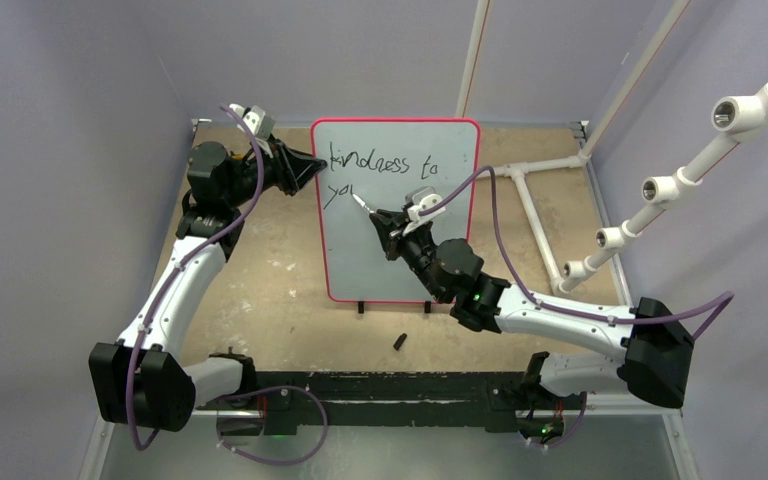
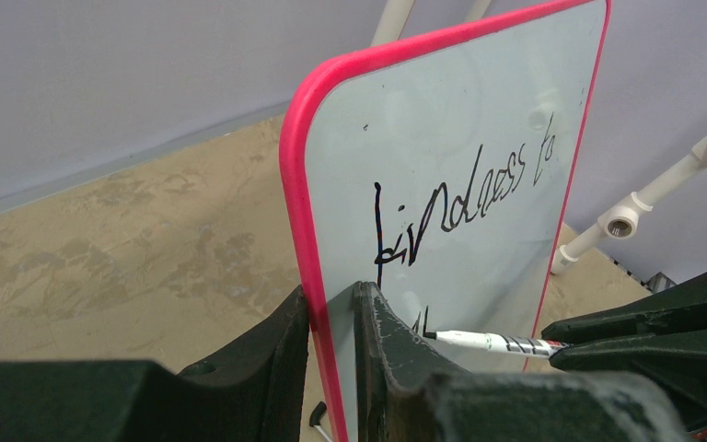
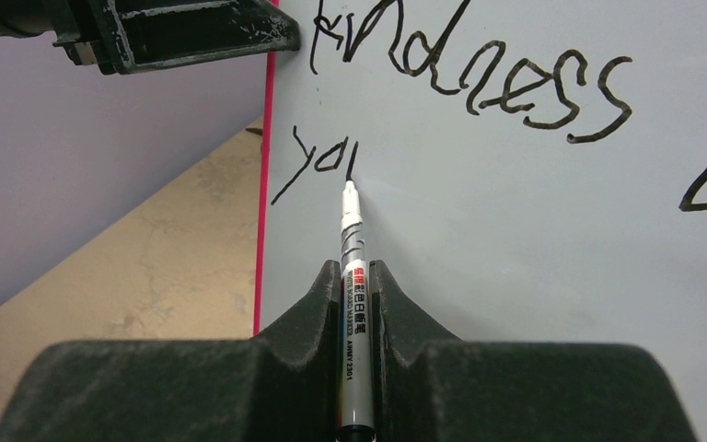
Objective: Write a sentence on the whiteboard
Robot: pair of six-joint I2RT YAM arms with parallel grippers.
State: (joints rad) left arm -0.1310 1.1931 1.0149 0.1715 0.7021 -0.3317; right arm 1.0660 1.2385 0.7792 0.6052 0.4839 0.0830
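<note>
At the middle of the table (image 1: 260,270), you have the whiteboard (image 1: 360,262) standing upright on its small black feet, with its writing face turned toward the arms. Your left gripper (image 2: 331,296) is closed on the board's left edge. The wrist view shows one finger behind the red-pink rim and the other on the writing face, pinching the border between them.

Your right gripper (image 3: 357,276) is clamped on a whiteboard marker (image 3: 352,230). Its slim white barrel with black print lies in the groove between the two fingers and points away from the wrist. The marker's tip touches the board face at the foot of a short upright stroke.

The sentence (image 1: 380,165) reads "kindness to" on its upper line, in thin black script running from the left rim toward the right. Below that, near the left edge, you see "yo" and then the single stroke where the tip rests.

On the table in front of the board's feet, apart from both arms, lies a small dark cylinder (image 1: 400,341); it is too small for you to tell what it is. To the right of the board, a frame of white pipes (image 1: 550,170) lies on the table, and more pipes rise along the right wall.
</note>
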